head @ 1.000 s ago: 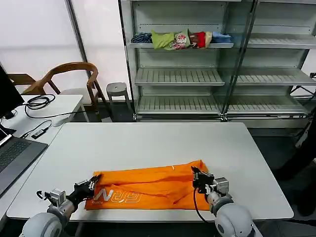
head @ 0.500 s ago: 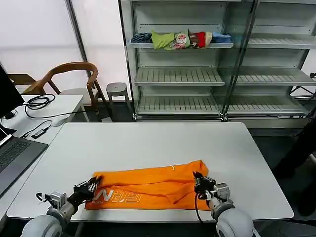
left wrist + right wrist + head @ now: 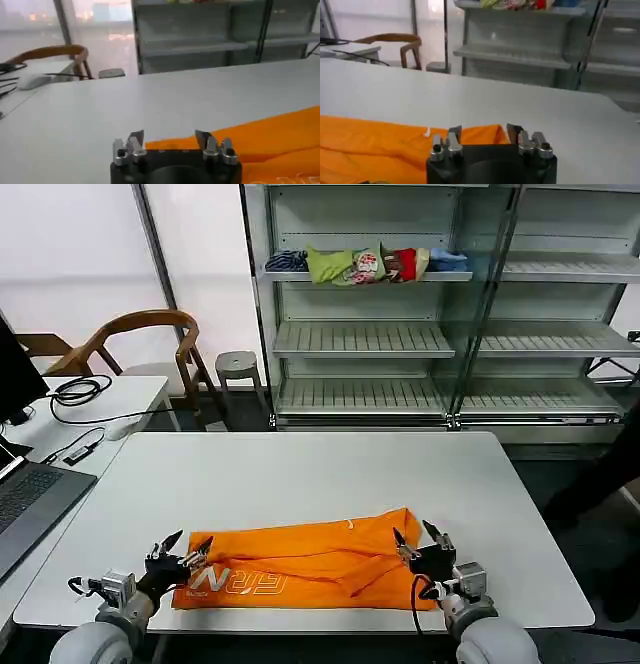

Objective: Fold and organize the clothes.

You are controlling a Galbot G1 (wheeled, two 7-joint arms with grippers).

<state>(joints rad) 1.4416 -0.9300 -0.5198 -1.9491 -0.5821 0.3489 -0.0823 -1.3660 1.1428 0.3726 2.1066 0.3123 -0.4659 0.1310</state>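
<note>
Left gripper (image 3: 183, 544) fingers spread, nothing between them; tips sit just at the left end of the orange T-shirt (image 3: 310, 569), at the near-left part of the white table (image 3: 300, 474). In the left wrist view the left gripper (image 3: 169, 137) shows two fingers (image 3: 135, 137) apart, orange cloth just beyond them, no pinch. The left arm comes in low from the near table edge, wrist level, pointing forward and slightly inward.

Right gripper (image 3: 420, 541) fingers also spread, empty, at the right end of the shirt. In the right wrist view the right gripper (image 3: 485, 132) has gapped fingers (image 3: 454, 134) with the shirt's corner just ahead. The right arm is low, reaching from the near edge and pointing forward.

T-shirt lies flat as a long folded band across the near half of the table, white lettering (image 3: 240, 582) up near its left end, right end humped a bit.

Shelf unit (image 3: 420, 334) behind the table carries a bundle of coloured garments (image 3: 365, 264). Wooden chair (image 3: 140, 344) far left.
</note>
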